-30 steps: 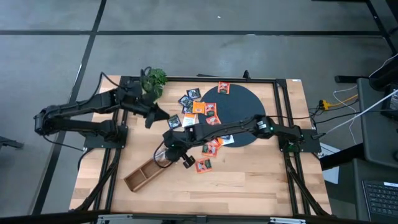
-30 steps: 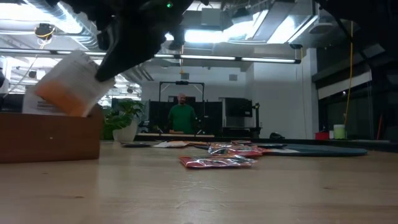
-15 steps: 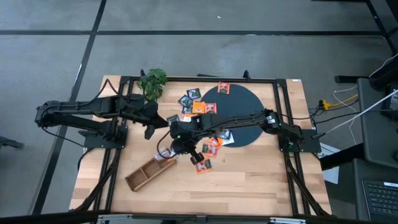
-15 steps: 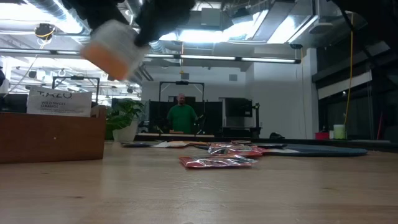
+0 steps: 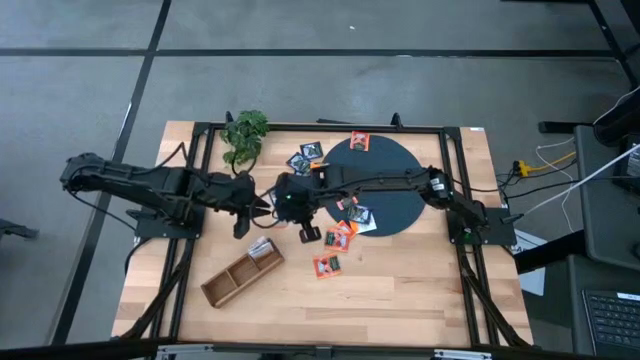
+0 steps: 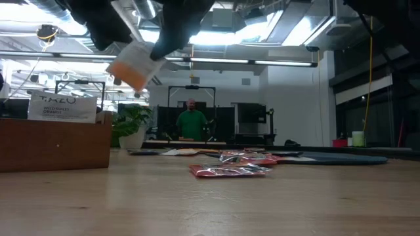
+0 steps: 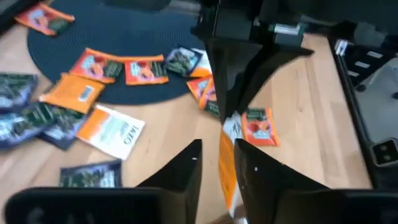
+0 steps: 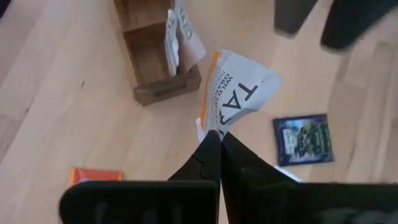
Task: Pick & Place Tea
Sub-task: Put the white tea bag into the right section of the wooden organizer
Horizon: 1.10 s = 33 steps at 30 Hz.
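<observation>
Two tools meet midair: right tool (image 8: 214,140) pinching sachet (image 8: 233,93), left tool (image 7: 214,163) open.

Wooden compartment tray (image 5: 241,274) near front-left, leafy plant (image 5: 244,131) at rear, dark disc (image 5: 392,170) right of centre

Hangs tilted in the air, one white-and-orange sachet (image 8: 231,93), crumpled at its pinched corner, while red, orange and dark sachets (image 7: 99,74) lie flat, scattered.
</observation>
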Tool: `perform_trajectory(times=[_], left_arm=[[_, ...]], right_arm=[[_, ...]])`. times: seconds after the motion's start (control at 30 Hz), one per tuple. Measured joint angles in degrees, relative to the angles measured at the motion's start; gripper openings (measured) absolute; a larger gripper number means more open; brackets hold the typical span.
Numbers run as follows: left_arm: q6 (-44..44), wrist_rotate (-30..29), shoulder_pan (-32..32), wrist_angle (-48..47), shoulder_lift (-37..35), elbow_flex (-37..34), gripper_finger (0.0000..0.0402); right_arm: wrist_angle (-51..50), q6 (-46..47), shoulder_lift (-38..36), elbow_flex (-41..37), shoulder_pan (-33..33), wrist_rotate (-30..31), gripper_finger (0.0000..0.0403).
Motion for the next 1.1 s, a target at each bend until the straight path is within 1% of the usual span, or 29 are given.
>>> perform_trajectory(times=[0.2,0.33,0.47,0.63,0.7,0.8,0.9,0.97,1.03,1.1], left_arm=[[1.7,-0.7,-0.3,-0.3,0.0,0.0,0.0139],[1.7,-1.2,-0.3,-0.9,0.2,0.0,0.0159],[1.8,-1.7,-0.3,-1.5,0.4,0.0,0.0166],[2.2,-3.1,0.0,-2.9,0.6,0.0,0.0161],[2.3,-3.7,0.0,-3.2,0.6,0.0,0.0151],[2.3,-3.6,0.0,-3.1,0.6,0.0,0.0125],[2.0,-3.3,0.0,-3.1,0.6,0.0,0.0083],[0.9,-2.8,0.0,-3.1,0.6,0.0,0.0047],[-0.6,-2.8,0.0,-3.0,0.6,0.0,0.0015],[-2.2,-3.2,-0.2,-2.9,0.6,0.0,0.0006]], right_arm=[[1.4,1.3,-0.2,0.0,-1.0,0.9,0.0],[4.1,1.2,-0.2,0.0,-0.9,3.5,0.0],[5.5,1.0,-0.2,0.0,-0.9,3.8,0.0],[6.8,1.0,-0.2,0.0,-1.1,3.9,0.0],[7.2,1.0,-0.2,0.0,-1.1,3.9,0.0001],[7.2,1.0,-0.2,0.0,-1.1,4.0,0.0007],[7.2,1.0,-0.2,0.0,-1.1,4.0,0.0016],[6.7,1.0,-0.3,0.0,-1.1,4.0,0.0022],[4.6,1.0,-0.5,0.0,-1.1,4.0,0.0026],[1.8,1.0,-0.9,0.0,-1.1,4.0,0.003]])
